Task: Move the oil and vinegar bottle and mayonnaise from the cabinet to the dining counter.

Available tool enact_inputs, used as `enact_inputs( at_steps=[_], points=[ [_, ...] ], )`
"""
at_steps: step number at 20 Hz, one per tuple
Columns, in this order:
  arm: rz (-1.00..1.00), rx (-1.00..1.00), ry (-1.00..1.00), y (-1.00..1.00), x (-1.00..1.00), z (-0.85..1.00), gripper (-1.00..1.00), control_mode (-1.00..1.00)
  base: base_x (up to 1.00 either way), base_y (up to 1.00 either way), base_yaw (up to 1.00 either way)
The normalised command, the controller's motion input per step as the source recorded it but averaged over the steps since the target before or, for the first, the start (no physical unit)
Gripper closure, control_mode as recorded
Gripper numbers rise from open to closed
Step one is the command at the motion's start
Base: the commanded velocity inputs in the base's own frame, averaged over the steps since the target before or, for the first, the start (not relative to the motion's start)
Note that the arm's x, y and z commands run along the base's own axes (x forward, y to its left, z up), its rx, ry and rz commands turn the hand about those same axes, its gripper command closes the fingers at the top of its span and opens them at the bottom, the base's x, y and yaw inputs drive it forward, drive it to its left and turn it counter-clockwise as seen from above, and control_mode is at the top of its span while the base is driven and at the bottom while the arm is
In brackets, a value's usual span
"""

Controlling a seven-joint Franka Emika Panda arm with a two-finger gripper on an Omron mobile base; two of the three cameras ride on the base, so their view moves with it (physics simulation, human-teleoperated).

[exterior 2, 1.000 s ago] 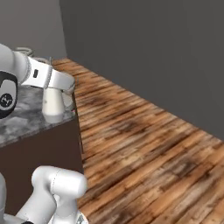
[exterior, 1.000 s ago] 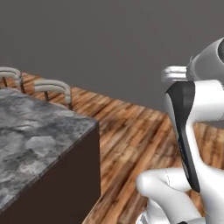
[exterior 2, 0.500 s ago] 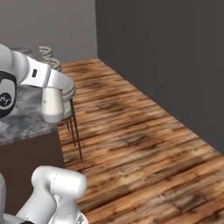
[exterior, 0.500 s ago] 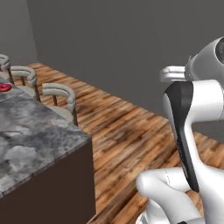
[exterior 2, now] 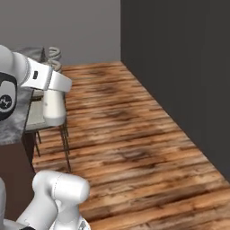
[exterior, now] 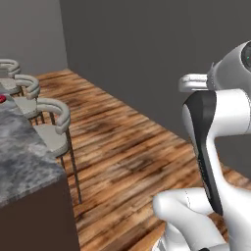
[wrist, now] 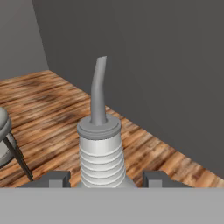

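Note:
In the hand view the oil and vinegar bottle (wrist: 100, 146) stands upright between my two dark fingertips (wrist: 55, 179), its ribbed off-white neck and thin grey spout rising toward a dark wall. My gripper (wrist: 105, 180) is shut on it low down, and the bottle's base is hidden. The grey-marbled dining counter (exterior: 22, 164) lies at the lower left of the left base view, and a corner of the dining counter (exterior 2: 13, 117) sits behind my arm in the right base view. Mayonnaise and cabinet are out of view.
Curved-back bar stools (exterior: 53, 128) stand along the counter's right side, and one stool (exterior 2: 45, 121) is partly behind my arm. Wooden floor (exterior 2: 134, 143) stretches out to a dark grey wall (exterior: 162, 59) ahead and to the right.
The whole scene has swung as the base turned: the counter slid left in both base views and the stools came into sight. The bottle stays held in the gripper.

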Motion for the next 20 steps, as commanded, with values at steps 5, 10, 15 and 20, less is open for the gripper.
enact_inputs(
  at_steps=[5,10,15,20],
  points=[
    [0.0,0.0,0.0,0.0,0.0,0.0,1.0,1.0,0.64,-0.71,0.44],
    [0.0,0.0,0.0,0.0,0.0,0.0,1.0,1.0,0.84,-0.72,0.43],
    [0.0,0.0,0.0,0.0,0.0,0.0,1.0,1.0,1.0,-0.69,0.39],
    [0.0,0.0,0.0,0.0,0.0,0.0,1.0,1.0,1.0,-0.78,0.29]
  ],
)
